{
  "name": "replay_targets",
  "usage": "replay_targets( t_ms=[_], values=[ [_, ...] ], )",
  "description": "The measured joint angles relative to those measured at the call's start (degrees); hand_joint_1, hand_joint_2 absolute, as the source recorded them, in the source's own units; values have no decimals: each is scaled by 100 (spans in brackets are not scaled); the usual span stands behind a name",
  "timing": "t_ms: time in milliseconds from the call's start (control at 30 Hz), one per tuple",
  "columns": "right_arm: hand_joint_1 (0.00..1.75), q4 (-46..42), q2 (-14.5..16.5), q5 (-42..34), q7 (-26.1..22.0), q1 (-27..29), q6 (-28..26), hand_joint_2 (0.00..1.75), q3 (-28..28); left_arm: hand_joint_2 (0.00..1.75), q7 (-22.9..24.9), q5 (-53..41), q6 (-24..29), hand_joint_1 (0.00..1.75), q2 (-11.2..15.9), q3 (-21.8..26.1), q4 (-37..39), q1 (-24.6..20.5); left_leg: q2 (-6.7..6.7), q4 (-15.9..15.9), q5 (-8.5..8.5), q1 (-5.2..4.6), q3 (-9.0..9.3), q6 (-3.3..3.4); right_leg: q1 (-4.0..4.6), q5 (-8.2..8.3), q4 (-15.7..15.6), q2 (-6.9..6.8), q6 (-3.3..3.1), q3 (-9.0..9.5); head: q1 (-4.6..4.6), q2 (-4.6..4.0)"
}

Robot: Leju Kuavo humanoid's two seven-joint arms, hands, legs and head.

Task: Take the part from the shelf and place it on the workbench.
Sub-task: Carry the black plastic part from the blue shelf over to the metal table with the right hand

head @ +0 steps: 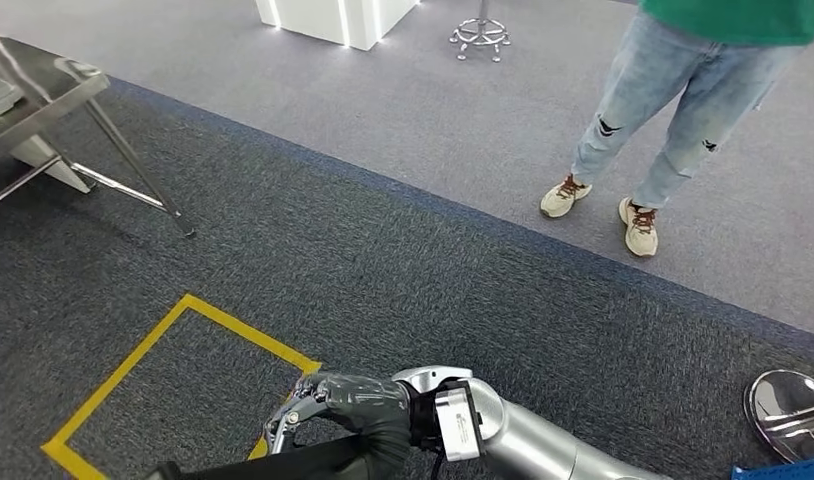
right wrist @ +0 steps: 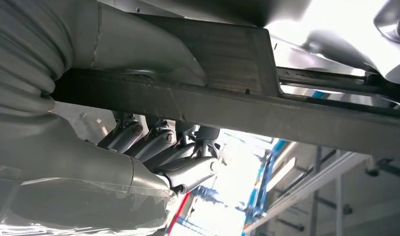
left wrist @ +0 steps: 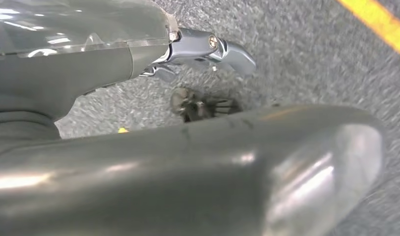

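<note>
Right hand: gripping the dark metal part, fingers curling round its bar, carrying it low over carpet.
Left hand: hanging beside the body, grip unclear.
Workbench: standing far left, awaiting delivery.

robot hand: fingers curled under part | part: long dark metal bar

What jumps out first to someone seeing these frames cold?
Probably the right robot hand low in the head view, gripping a long dark metal part over the grey carpet, right beside a square of yellow floor tape. Next, a person in ripped jeans and beige sneakers standing at upper right on the lighter carpet. A shiny metal table sits at the far left edge.
</note>
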Motion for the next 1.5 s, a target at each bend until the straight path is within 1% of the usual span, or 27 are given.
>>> replay_targets(
  t_ms=[67, 100, 133, 167, 233, 300, 367, 400, 467, 533, 567, 600, 633, 667, 700, 733, 800, 833, 867, 900, 1033, 1200, 1267, 1333, 1433, 1467, 1500],
  values=[
    [173, -1, 1, -3, 0, 15, 4, 175, 0, 0, 6, -2, 3, 0, -2, -1, 0, -17, 138, 682, -266, 20, -360, -34, 25, -23, 1, -164, -18, 7, -3, 1],
    [173, 0, 1, -3, 0, 21, 7, 175, 0, 0, 7, -3, 4, 0, -2, -1, 0, -12, 158, 807, -265, 26, -430, -43, 32, -34, 2, -240, -17, 10, -3, 1],
    [173, 2, 1, -3, 0, 23, 8, 175, 0, 0, 8, -5, 4, 0, -2, -1, 0, -1, 176, 695, -156, 30, -377, -44, 36, -46, 3, -313, -11, 20, -4, 1],
    [173, 3, 1, -3, 0, 24, 7, 175, 0, 0, 8, -7, 4, 0, -2, -1, 0, 10, 221, 381, 26, 30, -213, -37, 38, -59, 3, -381, -1, 36, -3, 1],
    [173, 4, 1, -3, 0, 23, 1, 175, 0, 0, 7, -12, 4, 0, -2, -1, -1, 11, 455, -422, 338, 1, 210, 16, 57, -94, 5, -513, 37, 80, -2, 1],
    [173, 6, -2, -3, 0, 23, 0, 175, 0, 0, 1, -19, 4, 0, -2, -1, -1, -1, 585, -786, 415, -47, 392, 95, 71, -126, 5, -619, 95, 114, 2, 1],
    [173, 7, -1, -2, -2, 23, -1, 175, -1, 0, -3, -24, 4, 0, -1, -1, -1, 8, 463, -819, 417, -65, 396, 172, 60, -154, -7, -711, 162, 146, 3, 0],
    [173, 9, 0, 1, -3, 23, -3, 175, -1, 0, -5, -26, 4, 0, -2, -1, -2, 21, 397, -855, 429, -59, 420, 205, 45, -183, 16, -667, 198, 163, 5, 0],
    [173, 17, -1, 5, -11, 25, -15, 175, -1, 0, -4, -27, 5, 0, -7, -1, -1, 20, 268, -924, 469, -30, 487, 271, 21, -383, 318, -378, 247, 61, 9, 1],
    [173, 41, -16, 13, -16, 48, -28, 175, 0, 0, -1, -26, 7, 0, -12, 1, 0, -1, 135, -933, 477, -27, 496, 310, 4, -717, 1016, -76, 255, -289, 15, 1],
    [173, 59, -24, 18, -16, 67, -32, 175, 0, 0, -1, -25, 7, 0, -13, 1, 0, -10, 50, -930, 476, -28, 495, 318, 2, -827, 1356, -22, 260, -485, 18, 1],
    [173, 77, -29, 23, -15, 84, -34, 175, 0, 0, 0, -24, 6, 0, -13, 2, 0, -13, -41, -927, 472, -29, 497, 320, -1, -836, 1548, -1, 263, -616, 19, 1],
    [173, 91, -32, 26, -15, 94, -34, 175, 0, 0, -1, -24, 4, 0, -14, 2, 0, -11, -134, -919, 467, -28, 504, 314, -6, -728, 1530, 9, 262, -650, 20, 0],
    [173, 100, -32, 27, -15, 96, -33, 175, 0, 0, -2, -23, 1, 0, -16, 2, 0, -9, -225, -909, 458, -26, 514, 302, -11, -522, 1291, 34, 255, -572, 20, 0],
    [173, 104, -32, 27, -15, 94, -32, 175, 0, 0, -4, -23, -4, 0, -19, 2, 0, -6, -308, -894, 445, -20, 520, 286, -17, -275, 913, 125, 243, -424, 20, -1],
    [173, 109, -32, 28, -15, 92, -31, 175, 0, 0, -6, -23, -9, 0, -24, 2, -1, -8, -386, -865, 427, -19, 509, 260, -31, -94, 529, 294, 230, -274, 19, -1],
    [173, 122, -33, 31, -15, 92, -29, 175, -1, 0, -11, -24, -15, 0, -32, 2, -1, -17, -532, -825, 405, -3, 455, 196, -35, 58, 84, 534, 218, -111, 18, 0],
    [173, 129, -32, 34, -15, 92, -28, 175, -2, 0, -13, -24, -16, 0, -35, 2, -1, -16, -601, -820, 401, 12, 428, 155, -27, 37, 36, 557, 205, -98, 17, 0],
    [173, 132, -28, 36, -15, 89, -28, 175, -2, 0, -14, -25, -16, 0, -34, 2, 0, -6, -673, -834, 402, 30, 412, 114, -20, 39, 20, 481, 182, -86, 18, 0],
    [173, 136, -21, 38, -15, 83, -27, 175, -3, 0, -12, -28, -17, 0, -36, 2, 0, 8, -655, -828, 393, 42, 410, 81, -19, 44, -10, 407, 147, -57, 17, 0],
    [173, 147, 7, 40, -22, 70, -27, 175, -4, 0, 4, -60, -33, 0, -42, 2, 0, 4, -30, -371, 137, 19, 212, 22, -27, 41, -113, 147, 32, 58, 3, 0],
    [173, 147, 7, 40, -22, 70, -27, 175, -4, 0, 4, -60, -33, 0, -42, 2, 0, -2, 11, -280, 89, 20, 166, 17, -23, 37, -113, 122, 26, 62, 3, 0],
    [173, 157, 6, 43, -22, 79, -26, 175, -4, 0, 7, -61, -39, 0, -42, 2, 0, -19, 75, 128, -85, 32, -48, -1, -10, 21, -112, 32, 16, 73, 2, 1],
    [173, 186, 5, 48, -22, 91, -25, 175, -4, 0, 33, -64, -42, 0, -42, 2, 0, -25, 148, 654, -222, 53, -338, -36, 5, -16, -108, -155, 11, 95, 2, 1],
    [173, 227, 7, 59, -37, 87, -23, 175, -6, 0, 157, -73, 26, 0, -34, 2, 0, -6, 435, -438, 296, -15, 191, 78, 43, -135, -73, -553, 126, 190, 10, 1],
    [173, 233, 10, 62, -44, 83, -23, 175, -7, 0, 192, -75, 47, 0, -32, 3, 0, 0, 488, -829, 439, -44, 384, 139, 56, -171, -67, -669, 176, 225, 13, 1],
    [173, 235, 16, 63, -49, 79, -23, 175, -7, 0, 203, -74, 51, 0, -32, 5, 0, 11, 423, -842, 444, -36, 391, 172, 45, -194, -65, -685, 214, 243, 14, 1]
  ],
)
